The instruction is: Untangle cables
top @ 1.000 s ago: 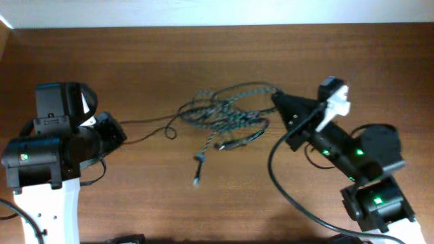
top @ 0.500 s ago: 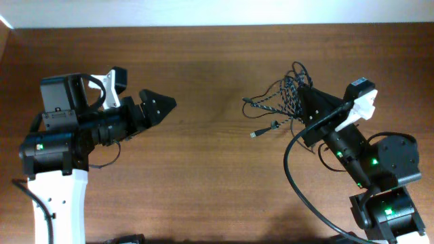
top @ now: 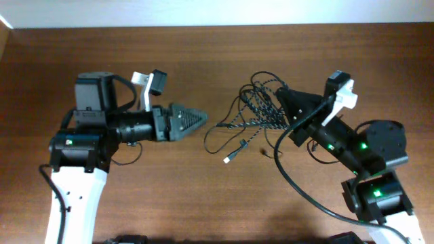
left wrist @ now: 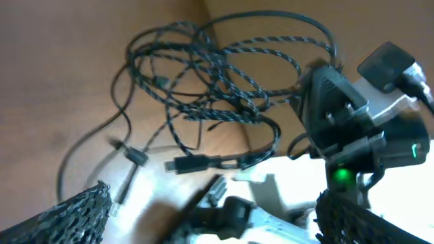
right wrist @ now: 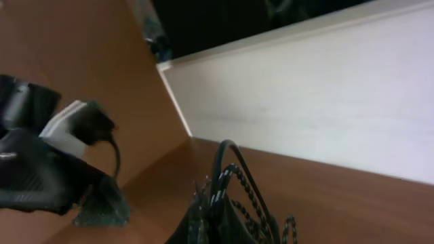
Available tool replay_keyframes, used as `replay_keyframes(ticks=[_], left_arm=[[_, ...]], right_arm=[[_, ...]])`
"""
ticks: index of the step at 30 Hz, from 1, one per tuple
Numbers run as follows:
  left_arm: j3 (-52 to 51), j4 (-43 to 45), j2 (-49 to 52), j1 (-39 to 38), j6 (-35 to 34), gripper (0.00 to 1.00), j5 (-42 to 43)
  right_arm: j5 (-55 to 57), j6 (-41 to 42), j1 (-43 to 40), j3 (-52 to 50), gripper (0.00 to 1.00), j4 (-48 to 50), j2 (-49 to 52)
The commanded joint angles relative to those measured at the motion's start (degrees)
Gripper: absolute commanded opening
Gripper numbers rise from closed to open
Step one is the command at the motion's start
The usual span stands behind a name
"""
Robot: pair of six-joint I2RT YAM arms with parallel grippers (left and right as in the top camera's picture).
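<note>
tangled cables (top: pixel 252 110) bunched right of tabletop (top: pixel 203 61) centre, loose plug ends trailing frontward; right end effector (top: pixel 283 103) clamped on bundle's right edge; left end effector (top: pixel 198 120) spread wide, empty, near cables

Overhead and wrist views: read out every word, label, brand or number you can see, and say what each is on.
None; no text is readable in any view.
The cables, the wooden table and the white wall bear no print.
The left arm and right arm show only green lights, no legible lettering.
</note>
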Motion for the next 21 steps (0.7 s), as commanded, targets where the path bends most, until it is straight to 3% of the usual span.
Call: replay_keyframes(ticks=[1,3,5,7,8,9,11,12,14,17,19,21], left_arm=[[-0.22,0.46,-0.33,-5.95,-24.44,0.99,-19.43],[-0.22,3.74,-0.33,-9.9,-27.28,1.0,-27.54],[-0.28,11.02,-0.22,-14.08,-15.93,0.95,-29.66],[-0.39,14.12,0.57,-17.9,-2.21,0.96,-31.08],[-0.39,13.99,1.31,-18.95,-1.73,0.83,-34.53],[-0.55,14.01,2.25,-19.54,-1.49,0.56,-35.63],[-0.59,12.81,3.82,-19.63,-1.49,0.25,-35.65],[-0.59,10.34,5.44,-19.63,-1.11,0.0,-35.67],[-0.59,6.29,7.13,-19.63,-1.14,0.0,-40.61],[-0.59,-2.6,7.17,-19.61,-1.18,0.0,-55.45],[-0.59,-9.55,7.17,-18.69,-7.08,0.0,-65.31],[-0.59,-9.44,7.17,-17.84,-13.09,0.0,-65.29]], right_arm=[[-9.25,0.66,-0.37,0.66,0.04,4.28,1.64],[-18.82,0.68,-0.37,0.66,0.04,7.76,2.01],[-24.26,2.05,-0.37,0.66,0.04,10.97,2.01],[-25.64,11.13,-0.37,0.66,0.04,13.11,2.01],[-26.6,13.68,-0.37,0.66,0.04,13.88,2.01],[-27.98,14.62,-0.37,0.66,0.04,14.53,2.01],[-27.85,14.6,-0.39,0.68,0.04,14.53,2.01],[-27.89,14.6,-0.37,0.68,0.04,16.61,2.01],[-27.89,14.58,-0.39,0.68,0.05,20.33,2.01],[-26.8,10.19,-1.66,0.68,0.14,20.7,2.01],[-25.07,6.8,-6.16,0.66,0.14,19.98,2.19],[-25.09,6.82,-8.94,0.66,0.25,19.23,4.31]])
